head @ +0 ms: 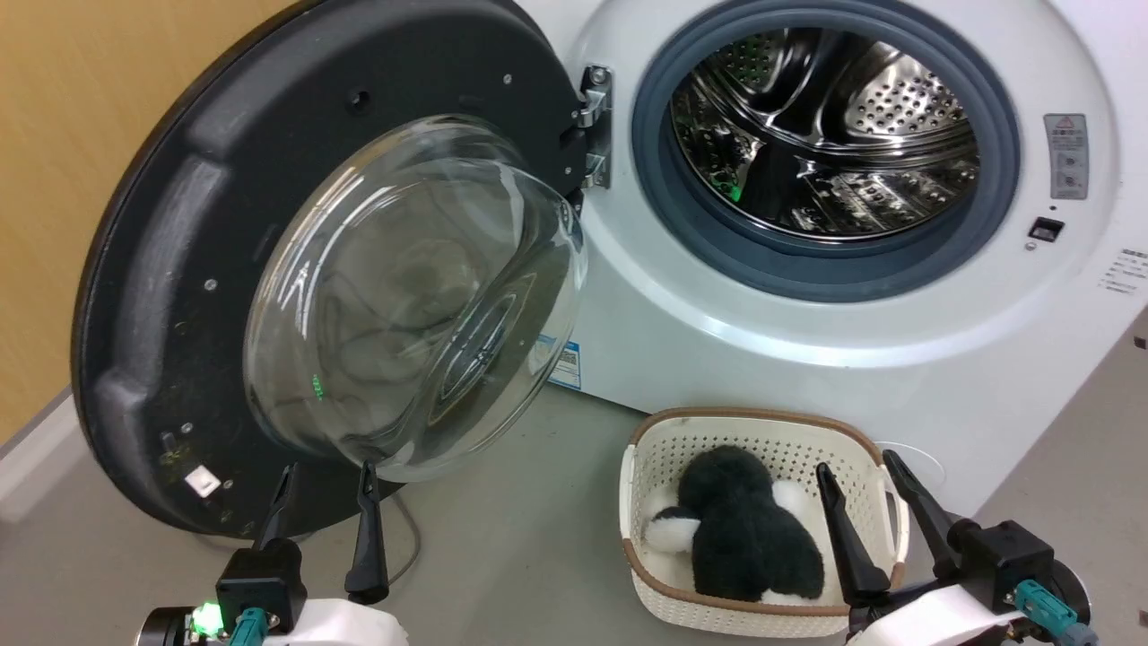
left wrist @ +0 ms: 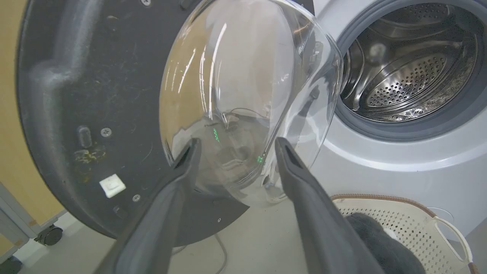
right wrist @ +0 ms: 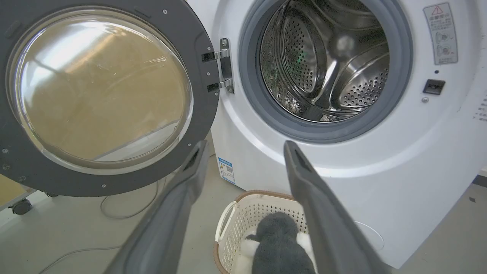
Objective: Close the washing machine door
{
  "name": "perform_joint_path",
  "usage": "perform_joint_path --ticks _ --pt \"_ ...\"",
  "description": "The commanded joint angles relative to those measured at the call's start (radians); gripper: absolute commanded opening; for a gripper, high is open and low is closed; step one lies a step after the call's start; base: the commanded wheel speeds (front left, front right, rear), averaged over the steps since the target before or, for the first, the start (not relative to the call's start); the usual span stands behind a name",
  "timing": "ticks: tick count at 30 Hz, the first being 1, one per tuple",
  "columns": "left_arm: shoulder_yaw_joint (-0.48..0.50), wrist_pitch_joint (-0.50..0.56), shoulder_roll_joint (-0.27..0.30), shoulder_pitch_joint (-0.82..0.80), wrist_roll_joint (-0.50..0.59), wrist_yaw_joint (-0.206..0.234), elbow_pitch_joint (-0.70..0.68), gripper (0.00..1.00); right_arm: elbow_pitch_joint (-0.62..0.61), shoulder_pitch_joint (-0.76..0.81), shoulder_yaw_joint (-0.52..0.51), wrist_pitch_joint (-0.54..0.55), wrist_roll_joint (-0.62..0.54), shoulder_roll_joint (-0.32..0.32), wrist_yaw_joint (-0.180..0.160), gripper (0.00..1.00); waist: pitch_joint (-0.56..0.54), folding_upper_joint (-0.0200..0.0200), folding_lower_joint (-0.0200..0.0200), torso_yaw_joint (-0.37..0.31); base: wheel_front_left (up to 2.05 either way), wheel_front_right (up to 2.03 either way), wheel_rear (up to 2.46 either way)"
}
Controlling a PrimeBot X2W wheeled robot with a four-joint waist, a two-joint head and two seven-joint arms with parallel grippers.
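The washing machine door (head: 188, 269) stands swung wide open to the left, its black rim and clear domed glass bowl (head: 413, 296) facing me, hinged at the machine's left side. The white washing machine (head: 717, 305) shows its grey gasket and shiny steel drum (head: 825, 126). My left gripper (head: 327, 489) is open, just below the bowl's lower edge and apart from it; in the left wrist view the left gripper (left wrist: 236, 148) frames the bowl (left wrist: 247, 95). My right gripper (head: 861, 480) is open above the basket. The right wrist view shows the door (right wrist: 102, 95), the drum (right wrist: 323, 61) and the right gripper (right wrist: 243, 146).
A cream perforated basket (head: 655, 449) with a black and white plush toy (head: 744, 529) stands on the grey floor in front of the machine. A thin cable (right wrist: 125, 207) lies on the floor under the door. A yellow wall (head: 81, 135) is behind the door.
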Motion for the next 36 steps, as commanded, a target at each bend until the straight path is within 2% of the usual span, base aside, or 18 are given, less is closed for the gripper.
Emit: perform_joint_path --ticks 1,36 --pt "0.002 -0.01 0.004 0.015 -0.006 0.011 -0.005 1.0 0.008 -0.02 0.008 -0.013 0.008 0.003 0.001 1.0 0.0 0.0 0.0 0.011 0.0 0.0 0.0" --pt "0.043 -0.083 0.003 0.092 -0.031 0.066 -0.062 1.0 0.089 -0.097 0.108 -0.086 0.072 -0.009 0.001 1.0 0.015 0.0 0.0 0.166 0.0 0.0 0.0"
